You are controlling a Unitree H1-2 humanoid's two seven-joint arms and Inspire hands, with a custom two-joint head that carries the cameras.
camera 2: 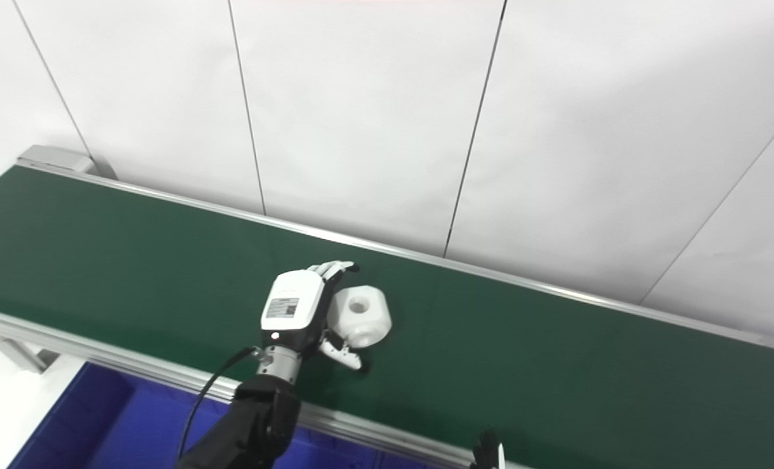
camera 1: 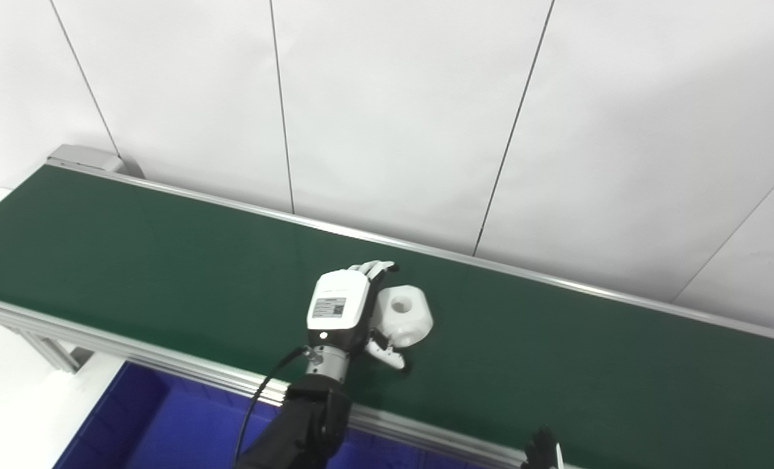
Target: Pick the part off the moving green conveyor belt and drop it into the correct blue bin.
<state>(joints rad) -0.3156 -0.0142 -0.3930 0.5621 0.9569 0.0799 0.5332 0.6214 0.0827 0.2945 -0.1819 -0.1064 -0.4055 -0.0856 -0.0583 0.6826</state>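
The white part (camera 1: 403,314), a faceted block with a round hole in its top, lies on the green conveyor belt (camera 1: 133,260). My left hand (camera 1: 348,309) rests on the belt right beside the part on its left. Its fingers (camera 1: 372,267) reach past the part's far side and its thumb (camera 1: 387,355) lies at the near side, so the part sits between them against the palm. The fingers are still apart, not closed on it. Only the dark tips of my right hand (camera 1: 542,449) show at the bottom edge.
A blue bin (camera 1: 165,423) lies below the belt's near aluminium rail (camera 1: 165,361), at the bottom left. A white panelled wall stands behind the belt's far rail (camera 1: 491,264). The belt's left end (camera 1: 81,156) is at the upper left.
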